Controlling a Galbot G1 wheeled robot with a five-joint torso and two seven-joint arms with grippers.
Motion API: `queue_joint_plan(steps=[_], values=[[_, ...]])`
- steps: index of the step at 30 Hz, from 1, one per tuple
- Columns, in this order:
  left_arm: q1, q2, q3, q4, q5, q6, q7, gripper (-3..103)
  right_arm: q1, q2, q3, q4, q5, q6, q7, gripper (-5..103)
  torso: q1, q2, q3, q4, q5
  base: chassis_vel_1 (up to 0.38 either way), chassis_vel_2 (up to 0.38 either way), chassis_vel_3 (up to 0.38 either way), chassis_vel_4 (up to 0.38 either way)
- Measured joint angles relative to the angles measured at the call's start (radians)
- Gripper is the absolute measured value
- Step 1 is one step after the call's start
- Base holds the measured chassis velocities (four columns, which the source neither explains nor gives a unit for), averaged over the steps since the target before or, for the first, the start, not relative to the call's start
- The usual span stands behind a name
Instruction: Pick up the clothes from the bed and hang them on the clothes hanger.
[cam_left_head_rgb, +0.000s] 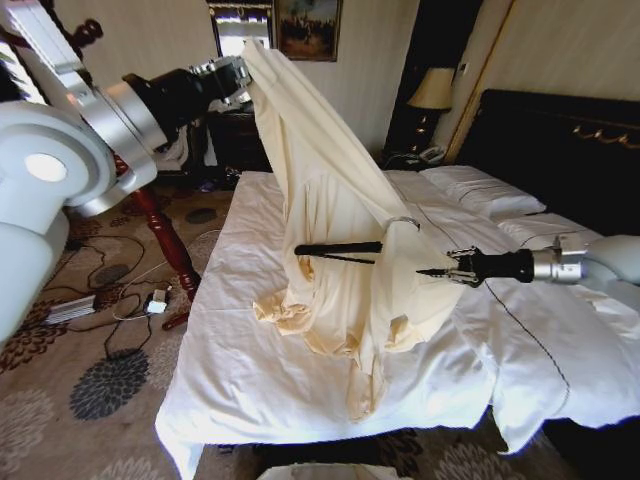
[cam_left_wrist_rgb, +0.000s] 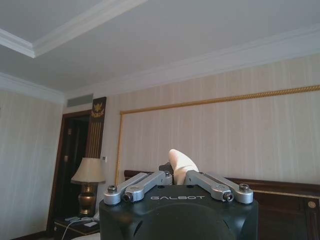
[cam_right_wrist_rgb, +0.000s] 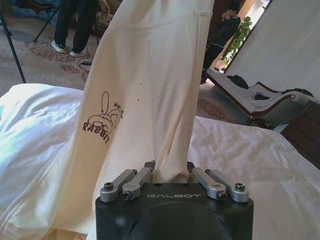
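Head view frames the clothes (cam_left_head_rgb: 335, 230) lifted well above the bed (cam_left_head_rgb: 250, 330), with the top corner pinched by the left end effector (cam_left_head_rgb: 243, 72) high at the upper left and the lower folds pooled on the white sheet. The garment is judged to be light, thin and very soft; it drapes in long folds and would slump wherever it is not supported, so it is best taken at a seam, collar or shoulder edge, where the cloth is doubled and less likely to slip. In the left wrist view, the left end effector's fingers are closed on a small tuft of cream cloth (cam_left_wrist_rgb: 181, 163) that pokes out between them.

The right end effector (cam_left_head_rgb: 432, 271) is held low at the right of the draped cloth, close against it. In the right wrist view its fingers are drawn together on a gathered fold of the garment (cam_right_wrist_rgb: 170, 165), beside a printed rabbit motif (cam_right_wrist_rgb: 103, 118). The clothes hanger (cam_left_head_rgb: 340, 249) is seen lying across the front of the cloth, its silver hook up near the right-hand fold; whether it is inside the garment cannot be told.
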Motion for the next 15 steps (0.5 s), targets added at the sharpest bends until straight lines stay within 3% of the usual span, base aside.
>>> queue_joint_plan(steps=[7,15], values=[[0.102,0.013,-0.002,-0.08,0.054,0.028,-0.023,0,0.0,0.017,-0.011,-0.006,0.034,0.012,-0.012,20,0.0,0.0,0.0,0.0,-0.0004,0.0,0.0,0.0,0.0],[0.167,0.056,-0.023,-0.155,0.081,0.047,-0.046,0,0.001,0.039,-0.007,-0.024,-0.001,0.012,0.055,20,0.0,0.0,0.0,0.0001,-0.0001,0.0,0.0,0.0,0.0]])
